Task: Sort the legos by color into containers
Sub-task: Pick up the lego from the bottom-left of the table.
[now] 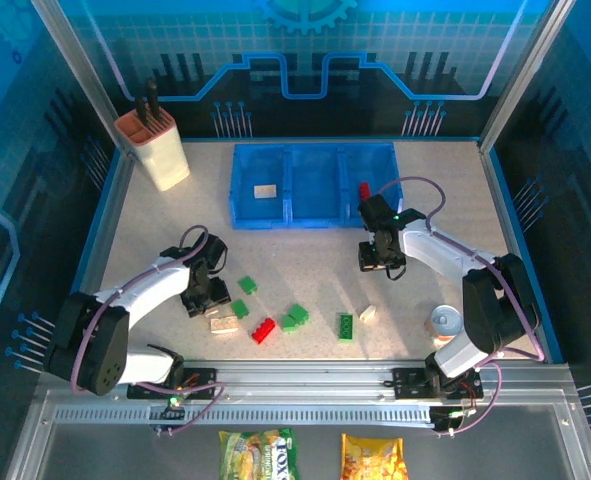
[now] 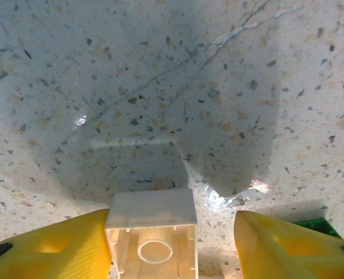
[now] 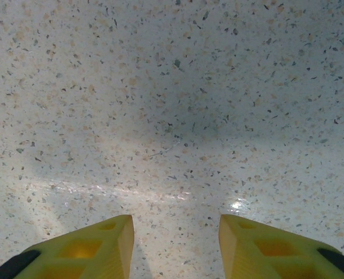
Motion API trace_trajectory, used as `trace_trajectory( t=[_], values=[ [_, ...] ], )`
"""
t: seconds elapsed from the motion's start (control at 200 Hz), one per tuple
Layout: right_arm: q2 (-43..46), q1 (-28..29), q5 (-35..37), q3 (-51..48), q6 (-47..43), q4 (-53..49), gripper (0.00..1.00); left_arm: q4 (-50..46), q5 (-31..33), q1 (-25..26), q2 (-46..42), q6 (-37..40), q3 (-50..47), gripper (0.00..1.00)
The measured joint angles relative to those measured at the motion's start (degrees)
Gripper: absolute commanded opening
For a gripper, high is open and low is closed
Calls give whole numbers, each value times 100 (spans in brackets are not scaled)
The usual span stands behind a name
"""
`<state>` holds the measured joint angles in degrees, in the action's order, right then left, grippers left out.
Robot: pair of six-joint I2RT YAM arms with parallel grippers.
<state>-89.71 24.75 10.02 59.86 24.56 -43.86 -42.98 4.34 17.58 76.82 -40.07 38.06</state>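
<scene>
An upside-down cream lego lies on the table between my left gripper's yellow fingers. The left finger touches it; the right finger stands apart from it, so the gripper is open. From above, that gripper is low over the cream lego. Green legos, a red one and another cream one lie nearby. My right gripper is open over bare table. The blue containers hold a cream lego and a red one.
A beige knife block stands at the back left. A small tin can sits by the right arm's base. A green brick's corner shows beside the left gripper's right finger. Two snack bags lie in front of the rail.
</scene>
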Motion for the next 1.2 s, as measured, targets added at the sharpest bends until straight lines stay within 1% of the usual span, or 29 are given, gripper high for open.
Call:
trace_trajectory(
  t=[0.27,0.46,0.875,1.201],
  values=[
    [31,0,0,0,2,-2,44,33,0,94,153,-46,-63,43],
    [122,0,0,0,2,-2,44,90,0,125,162,-48,-63,38],
    [201,0,0,-2,2,-20,44,55,-2,142,59,39,-13,36],
    [227,0,4,-138,4,-26,44,-52,-2,144,136,409,774,36]
  ],
)
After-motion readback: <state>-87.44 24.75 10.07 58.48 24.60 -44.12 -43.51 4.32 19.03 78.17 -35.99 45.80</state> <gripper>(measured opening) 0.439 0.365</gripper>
